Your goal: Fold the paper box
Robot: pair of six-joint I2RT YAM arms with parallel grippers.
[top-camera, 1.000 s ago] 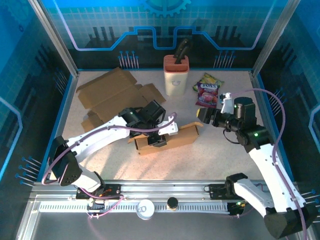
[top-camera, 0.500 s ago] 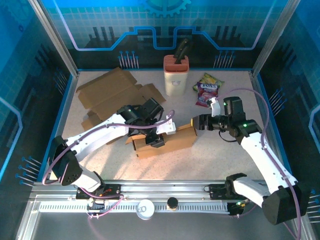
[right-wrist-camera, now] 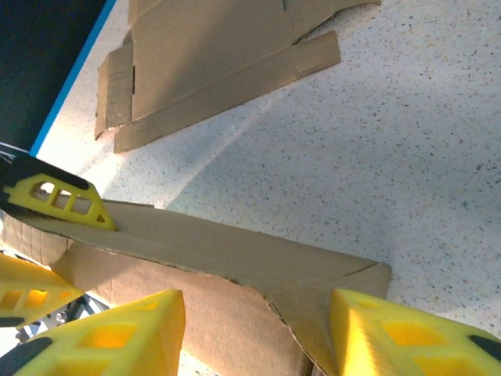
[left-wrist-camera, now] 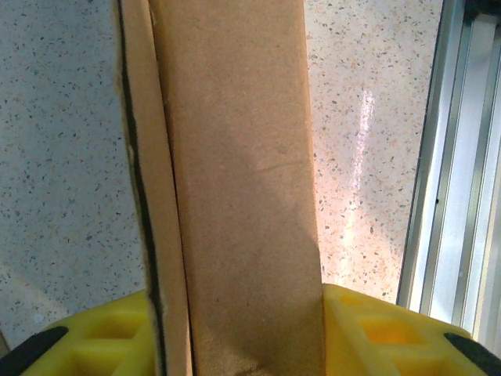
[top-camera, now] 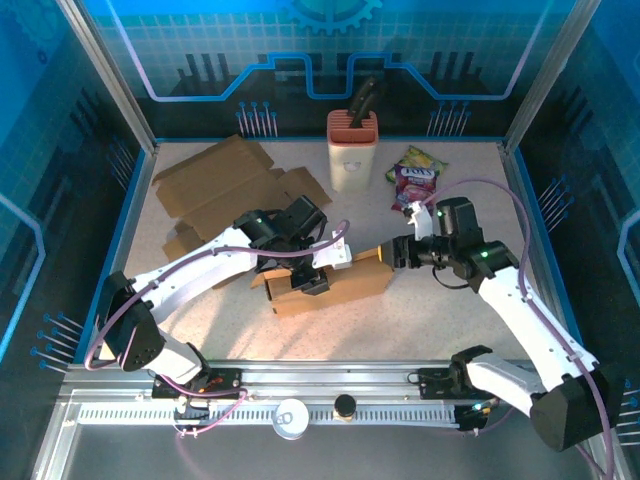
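A brown paper box lies partly folded in the middle of the table. My left gripper is shut on it near its left half; in the left wrist view the cardboard stands pinched between both yellow fingers. My right gripper is at the box's right end, open, with its yellow fingers either side of the box end. The right finger looks close to the corner flap; contact is unclear.
Flat brown cardboard sheets lie at the back left. A cream knife holder stands at the back centre, and a snack bag lies beside it on the right. A metal rail runs along the near edge.
My right gripper has moved left and down from beside the snack bag to the box's right end. The left gripper kept its hold and shifted slightly.
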